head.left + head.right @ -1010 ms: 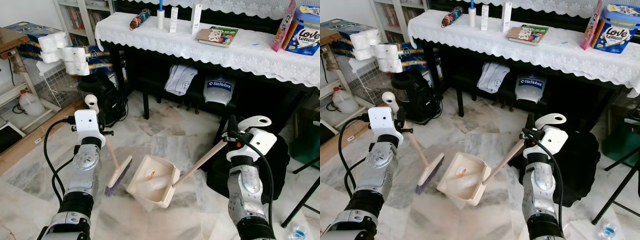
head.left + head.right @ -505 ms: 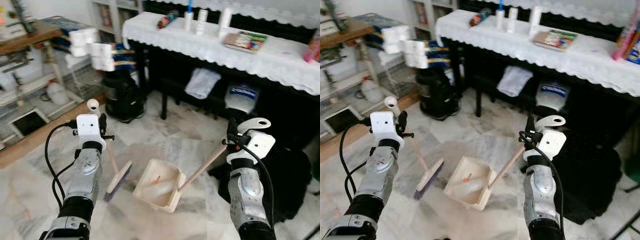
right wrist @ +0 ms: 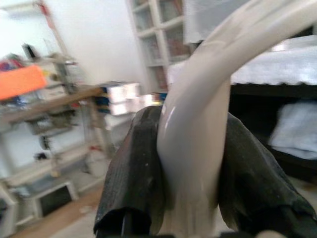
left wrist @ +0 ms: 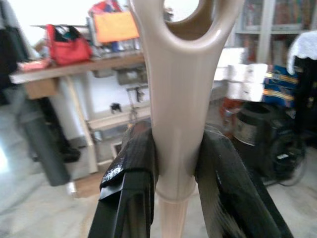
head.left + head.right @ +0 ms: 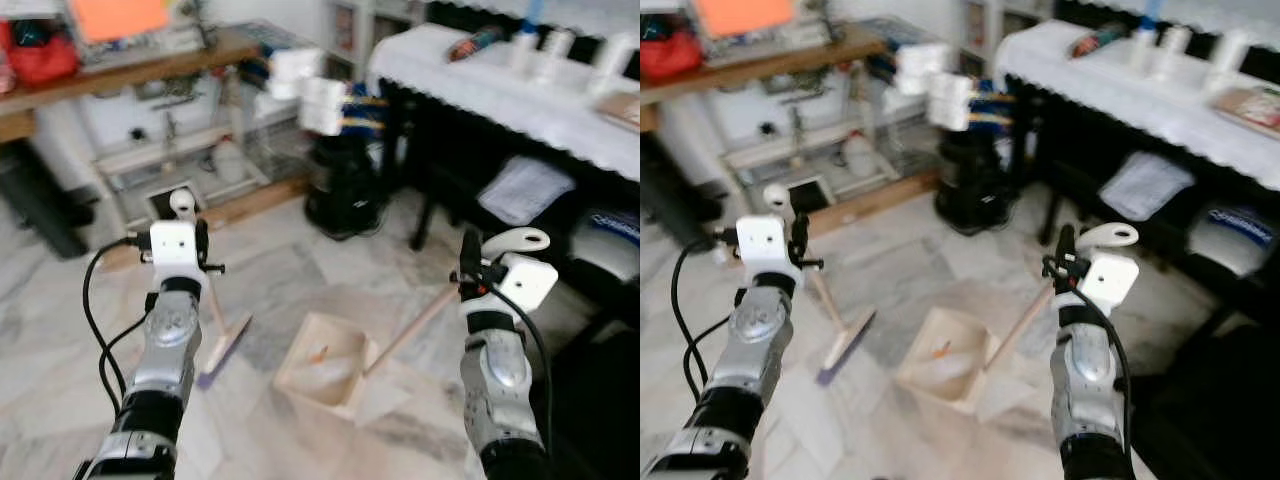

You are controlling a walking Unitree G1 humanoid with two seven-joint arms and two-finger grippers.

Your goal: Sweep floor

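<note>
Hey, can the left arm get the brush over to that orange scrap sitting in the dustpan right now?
Probably yes: the left gripper is clamped on the brush, whose head sits beside the dustpan with bare floor between, and the orange scrap lies uncovered inside.

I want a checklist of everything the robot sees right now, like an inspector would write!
Surface: pale marble floor, blurred.
Job's things: broom, brush head low by the floor; cream dustpan on the floor with a small orange scrap inside.
Clutter: toilet paper rolls stacked beside a black bin; bottles on the white-clothed table.
Grippers: left gripper shut on the broom handle; right gripper shut on the dustpan's long handle.
Cables: black cable looping off the left arm; another along the right arm.
Surroundings: wooden bench with a red bag; shelves behind; folded cloth under the table.
</note>
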